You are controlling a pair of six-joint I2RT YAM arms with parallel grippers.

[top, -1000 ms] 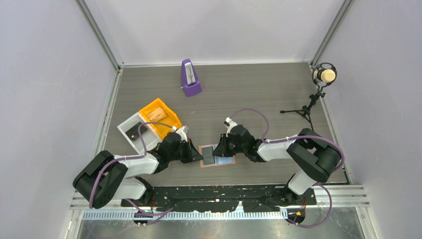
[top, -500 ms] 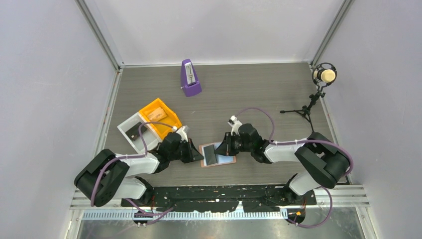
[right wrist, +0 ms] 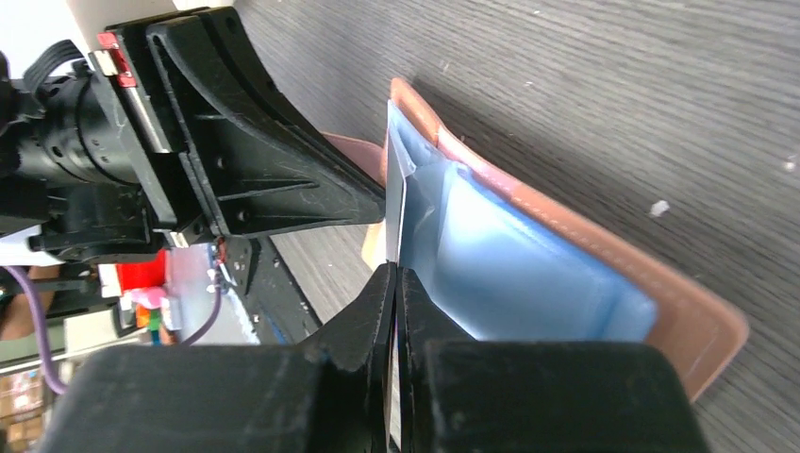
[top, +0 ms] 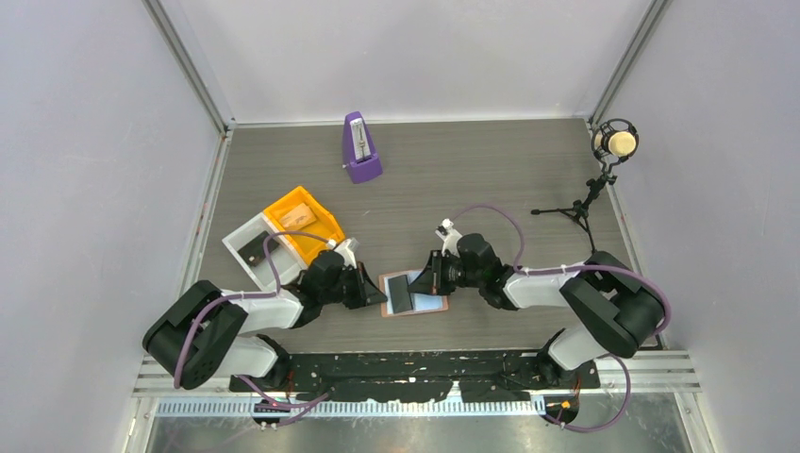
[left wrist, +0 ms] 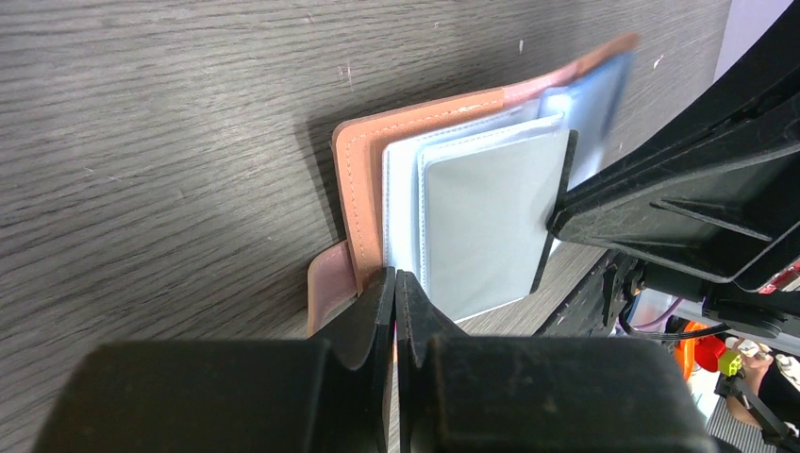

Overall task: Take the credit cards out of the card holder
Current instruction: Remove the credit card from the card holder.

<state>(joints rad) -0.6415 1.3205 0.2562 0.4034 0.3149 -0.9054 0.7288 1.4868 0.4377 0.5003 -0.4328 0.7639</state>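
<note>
The salmon-tan card holder [top: 432,305] lies spread open on the table between my arms, blue-grey faces up. My left gripper [top: 375,293] is shut on its near left edge, beside the small tab [left wrist: 330,283]. My right gripper [top: 426,281] is shut on a dark grey credit card [top: 400,294], which stands tilted over the holder's left half. In the left wrist view the card [left wrist: 486,226] shows its grey face above the pale pockets. In the right wrist view the card [right wrist: 399,222] is edge-on between my right gripper's [right wrist: 397,274] fingers, beside the blue sleeves [right wrist: 528,274]. Other cards are hidden.
An orange tray [top: 304,222] and a white tray [top: 247,247] stand behind the left arm. A purple metronome [top: 360,148] is at the back middle. A microphone on a stand [top: 613,143] is at the back right.
My right gripper has moved up a little with the card, which has risen from lying flat on the holder to standing tilted. The left gripper has stayed on the holder's edge.
</note>
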